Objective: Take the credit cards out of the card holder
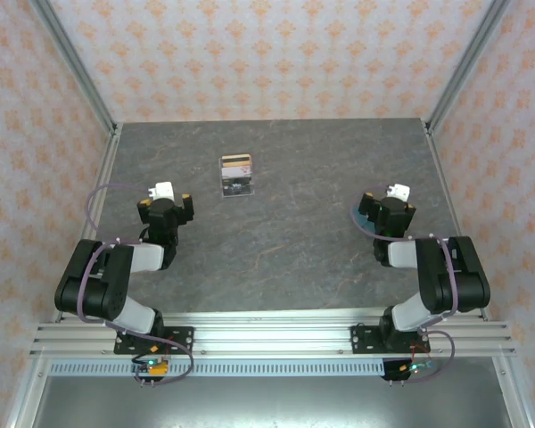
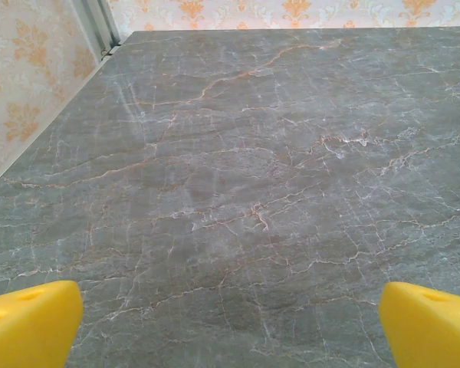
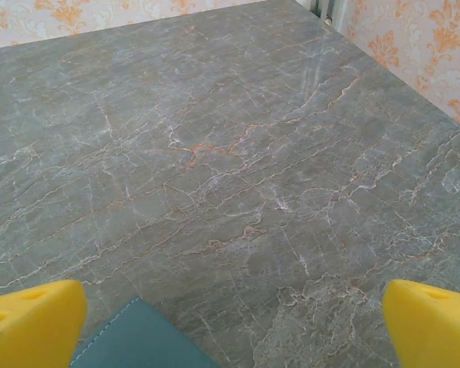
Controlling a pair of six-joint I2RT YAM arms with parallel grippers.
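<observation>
Left gripper (image 2: 230,331) and right gripper (image 3: 234,330) are spread wide, nothing gripped. The holder (image 3: 138,341) is seen below the right one; cards (image 1: 236,176) are stacked well away.

A dark grey, stone-patterned table top (image 1: 303,259), veined with thin white and rust-coloured cracks, fills the middle of a small booth. Three walls close it in: a back wall (image 1: 276,53), a left wall (image 1: 22,160) and a right wall (image 1: 517,152), all papered pale cream-pink with a repeating orange floral motif. Silver aluminium posts rise at the two far corners, a left post (image 1: 71,62) and a right post (image 1: 468,67). Along the near edge runs a slotted aluminium rail (image 1: 267,337), with a dull grey metal surface (image 1: 267,401) beyond it. The light is soft and even across the table
</observation>
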